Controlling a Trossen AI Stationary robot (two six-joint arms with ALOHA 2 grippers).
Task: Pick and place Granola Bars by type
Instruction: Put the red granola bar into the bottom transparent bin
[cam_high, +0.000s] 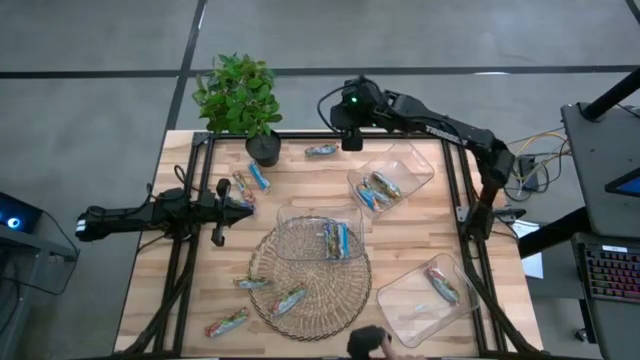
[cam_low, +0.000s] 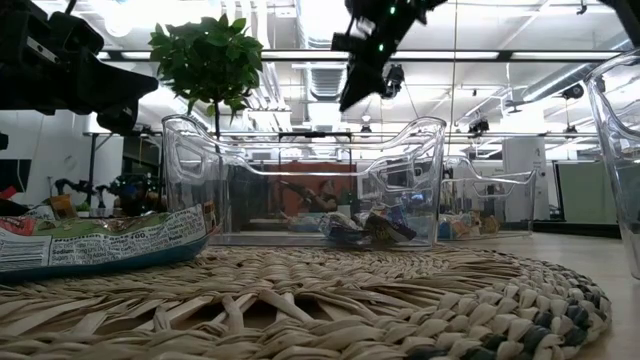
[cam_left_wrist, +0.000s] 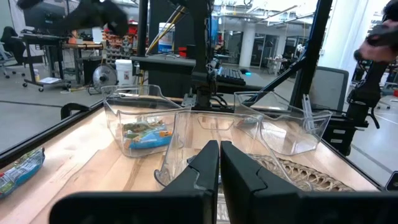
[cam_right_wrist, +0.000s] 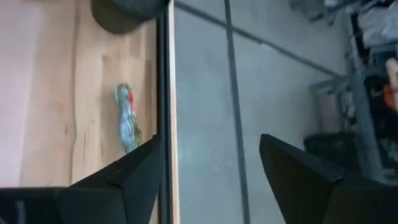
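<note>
Wrapped granola bars lie scattered. One silver-blue bar (cam_high: 321, 151) (cam_right_wrist: 127, 118) lies on the wood by the far edge, and two bars (cam_high: 252, 181) lie beside the plant pot. Two bars (cam_high: 270, 292) rest on the wicker mat and one bar (cam_high: 228, 322) lies near the near edge. Others sit inside the three clear trays. My right gripper (cam_high: 350, 128) (cam_right_wrist: 211, 142) is open and hovers over the far edge, just right of the far bar, pointing down. My left gripper (cam_high: 243, 207) (cam_left_wrist: 219, 157) is shut, level above the table's left part, pointing toward the trays.
The potted plant (cam_high: 240, 100) stands at the far left corner. The middle tray (cam_high: 300, 215) sits on the far part of the round mat (cam_high: 310, 290). One tray (cam_high: 410, 165) is far right and another tray (cam_high: 410, 310) near right. A dark frame rail (cam_right_wrist: 165, 93) runs along the far edge.
</note>
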